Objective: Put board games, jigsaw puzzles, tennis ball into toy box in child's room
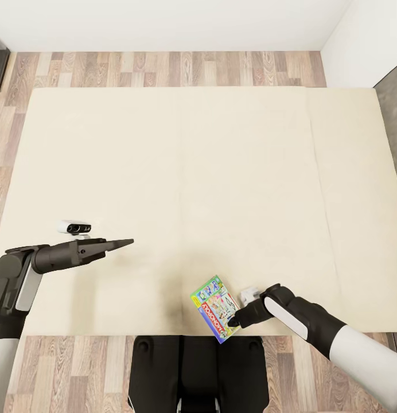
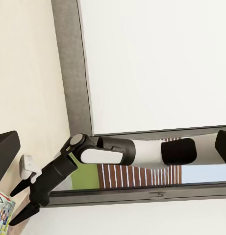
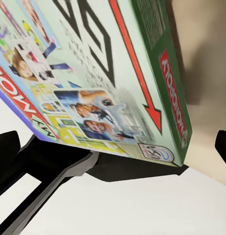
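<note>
**Monopoly box at the near edge of the bed, right gripper beside it**

While the head view looks straight down over a wide beige bed [image 1: 181, 172], the only toy on the mattress is the Monopoly box [image 1: 216, 308], lying flat and turned at an angle in the lower centre-right of the frame, close to the mattress's near edge. Its red banner runs diagonally across the colourful lid.

At the lower right of that frame the right gripper [image 1: 234, 321] reaches in from the corner, its dark tip at the box's lower right corner. Whether it touches the box cannot be told from above. In the left wrist view the same gripper [image 2: 19, 204] appears at the lower left with its two dark fingers spread apart, the corner of the box [image 2: 2, 215] just beside them at the frame's edge. In the right wrist view the Monopoly box [image 3: 98, 78] looms large across the upper half, tilted, its green side panel bearing a red label; the fingertips sit at the far left and right edges, wide apart and clear of the box.

Over at the left of the head view the left gripper [image 1: 125, 243] hovers above bare mattress, well apart from the box, pointing toward the frame's centre; its fingers are spread wide apart, though seen edge-on as one thin point.

Wood-plank floor [image 1: 164, 69] borders the bed along the top, under a white wall [image 1: 164, 23].
</note>
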`<state>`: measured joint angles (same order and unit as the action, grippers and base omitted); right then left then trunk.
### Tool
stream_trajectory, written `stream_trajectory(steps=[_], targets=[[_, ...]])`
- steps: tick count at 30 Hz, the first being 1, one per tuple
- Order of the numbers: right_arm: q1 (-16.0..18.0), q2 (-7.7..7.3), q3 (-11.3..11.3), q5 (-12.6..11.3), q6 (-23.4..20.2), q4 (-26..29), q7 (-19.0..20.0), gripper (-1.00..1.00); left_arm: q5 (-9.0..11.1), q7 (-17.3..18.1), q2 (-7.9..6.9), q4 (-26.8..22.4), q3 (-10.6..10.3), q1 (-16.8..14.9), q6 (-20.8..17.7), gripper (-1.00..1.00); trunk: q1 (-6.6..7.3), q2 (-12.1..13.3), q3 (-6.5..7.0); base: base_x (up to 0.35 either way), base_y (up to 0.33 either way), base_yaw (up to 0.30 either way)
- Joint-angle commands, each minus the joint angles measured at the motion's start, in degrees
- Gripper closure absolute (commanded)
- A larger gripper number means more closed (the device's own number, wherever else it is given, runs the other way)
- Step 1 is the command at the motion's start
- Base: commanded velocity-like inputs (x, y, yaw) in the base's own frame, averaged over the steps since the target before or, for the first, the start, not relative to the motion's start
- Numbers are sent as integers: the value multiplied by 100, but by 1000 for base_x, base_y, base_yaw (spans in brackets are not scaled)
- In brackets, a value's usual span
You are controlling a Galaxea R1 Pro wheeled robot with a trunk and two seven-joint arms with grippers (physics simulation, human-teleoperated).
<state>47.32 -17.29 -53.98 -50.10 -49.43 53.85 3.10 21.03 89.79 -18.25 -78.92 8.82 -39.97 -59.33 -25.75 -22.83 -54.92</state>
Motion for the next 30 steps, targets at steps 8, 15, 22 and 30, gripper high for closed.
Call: stream_trajectory(steps=[8,15,22,30], targets=[[6,17,-19,35,2,-49,33,-100,-3,22,-1,-1,-2,-2,-61,-100,-4,-9,-6,0,0,0],[6,96,-22,35,3,-222,41,-100,-3,22,0,-1,-1,-2,-61,-100,-4,-9,-6,0,0,0],[6,173,-24,35,3,-346,42,-100,-3,22,-4,-1,-2,-2,-61,-100,-4,-9,-6,0,0,0],[6,205,-25,35,3,-365,50,-100,-3,22,-11,-1,0,-2,-61,-100,-4,-9,-6,0,0,0]])
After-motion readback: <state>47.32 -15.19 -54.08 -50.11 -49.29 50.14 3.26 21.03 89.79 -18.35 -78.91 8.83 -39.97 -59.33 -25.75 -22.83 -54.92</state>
